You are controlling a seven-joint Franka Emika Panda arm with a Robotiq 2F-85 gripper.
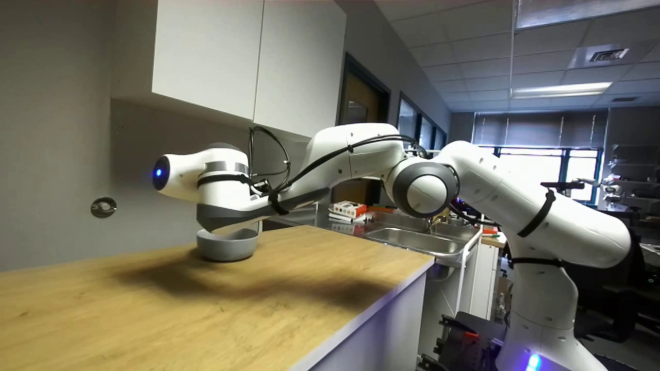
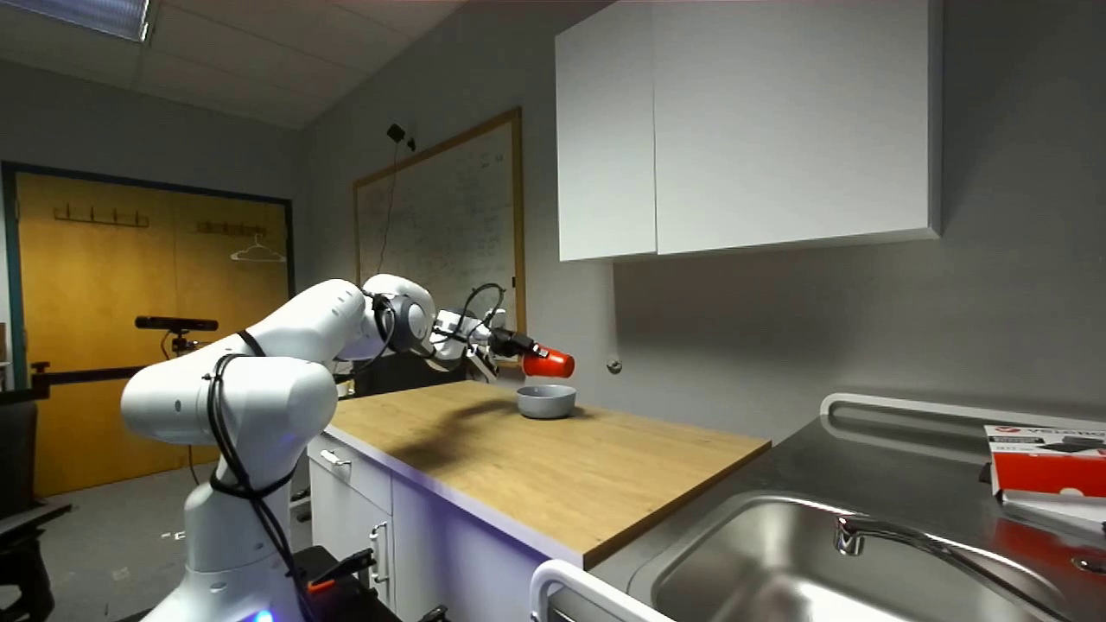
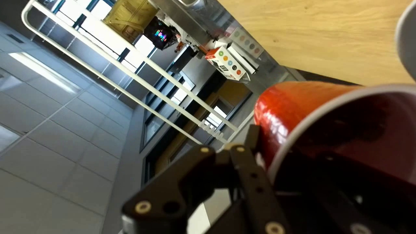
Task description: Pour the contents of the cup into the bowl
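The gripper (image 2: 534,350) clasps the red cup (image 2: 553,364), tipped on its side, and holds it above the grey bowl (image 2: 546,404) on the wood-toned counter (image 2: 553,471); the wrist view looks into the cup's mouth.

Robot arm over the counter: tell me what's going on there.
The robot arm has its gripper closed on the red cup, held on its side above the grey bowl, which stands on the wooden countertop. It seems to be pouring the cup out into the bowl, though no falling stream shows. The wrist view looks into the cup, but the inside is too dark to tell whether anything is in it.
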